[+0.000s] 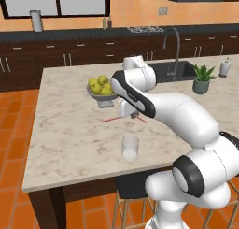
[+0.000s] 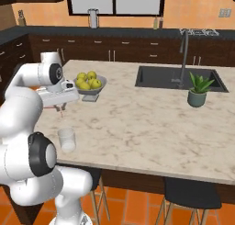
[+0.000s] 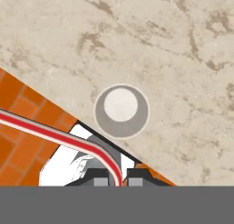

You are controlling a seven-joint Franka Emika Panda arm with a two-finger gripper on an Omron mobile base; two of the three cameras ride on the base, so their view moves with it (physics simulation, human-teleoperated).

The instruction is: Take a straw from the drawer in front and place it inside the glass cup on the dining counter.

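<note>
Two small dark finger tips of the gripper [image 3: 119,176] stand pressed together on the thin red straw [image 3: 55,135], pinching it near its bend, as the hand view shows. In that view the straw bends away from the jaws and runs off to the left edge. In the left base view the gripper [image 1: 132,114] hangs above the beige, lightly veined marble top of the dining counter [image 1: 65,130], and the straw [image 1: 112,119] sticks out sideways from it as a nearly level red line, well clear of the stone.

Straight ahead of the finger tips in the hand view sits the small clear cylindrical glass cup [image 3: 121,111], seen from above as a ring. In the base views the cup [image 1: 130,147] stands upright near the counter's front edge, nearer the robot than the gripper. The grey bowl of yellow-green fruit [image 1: 102,89] stands just behind the gripper.

Judging by its build, the straw is very light and slim, likely smooth, so a firm pinch matters more than force. Held near its bend, its long free length can be tipped down into the cup. The mouth of the cup is narrow for so long a stick, and a sideways knock might topple or slide the light glass.
</note>
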